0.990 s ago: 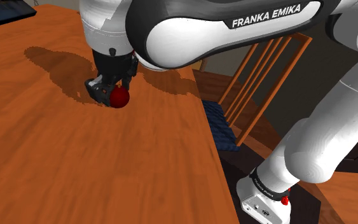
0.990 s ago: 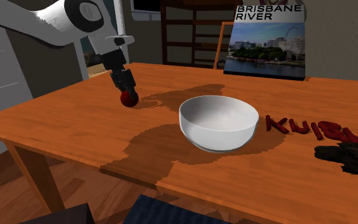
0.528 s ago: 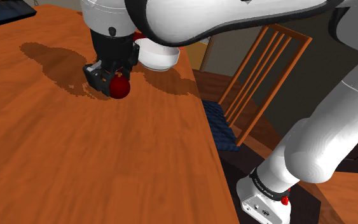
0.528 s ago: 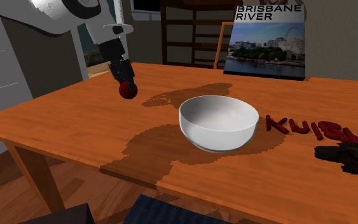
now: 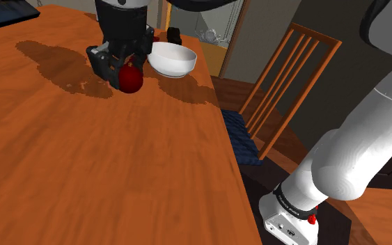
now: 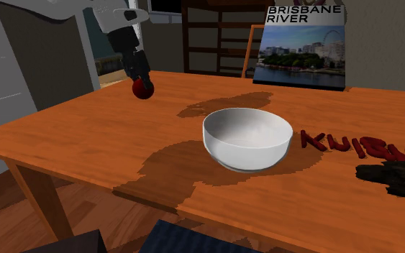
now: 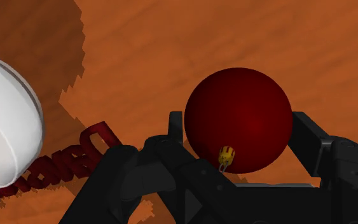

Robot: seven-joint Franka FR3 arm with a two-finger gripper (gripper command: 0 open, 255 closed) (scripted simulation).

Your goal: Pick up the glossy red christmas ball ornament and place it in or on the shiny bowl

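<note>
The gripper (image 7: 240, 130) is pinching the red ball ornament (image 5: 131, 78): one black finger bears on each side of the sphere, and the small gold cap (image 7: 226, 154) sits on the gripper side. In the second exterior view the ball hangs clear of the wooden table (image 6: 78, 144), well apart from the white bowl (image 6: 245, 155), which stands to that view's right.

The step in hand appears to be the carry.
- Hold the height and travel sideways until the ball is over the bowl's opening.
- Pass over the rim, not against it.
- Lower the ball into the bowl before spreading the fingers; a smooth sphere may roll or bounce out if dropped.

Nothing stands between ball and bowl. Red lettering (image 6: 352, 147) lies on the table beyond the bowl. A Brisbane River picture (image 6: 301, 47) stands at the far edge. A wooden chair (image 5: 285, 90) sits beside the table.
</note>
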